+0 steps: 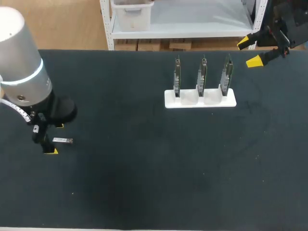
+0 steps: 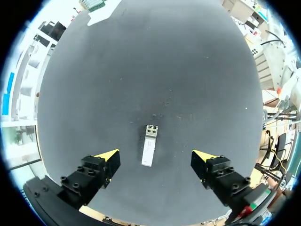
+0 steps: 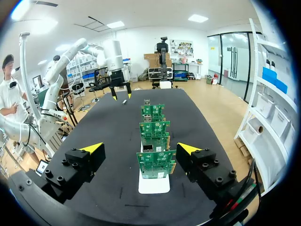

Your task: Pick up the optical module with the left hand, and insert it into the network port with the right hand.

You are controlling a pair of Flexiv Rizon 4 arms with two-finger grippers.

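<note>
The optical module [image 1: 62,140] is a small silver bar lying flat on the dark table at the left. In the left wrist view the module [image 2: 149,145] lies between the spread yellow tips, a little ahead of them, touching neither. My left gripper [image 1: 55,138] hangs open just over it. Three green network cards [image 1: 202,77] stand upright in a white holder [image 1: 200,98] at the back right. My right gripper [image 1: 252,51] is open, up beyond the holder's right end. In the right wrist view my right gripper [image 3: 140,152] faces the row of cards [image 3: 155,162] end-on.
The dark mat [image 1: 154,163] covers the whole table. The holder with its cards is the only upright obstacle. In the right wrist view my left arm [image 3: 113,61] stands at the far end of the table, over the module [image 3: 124,101].
</note>
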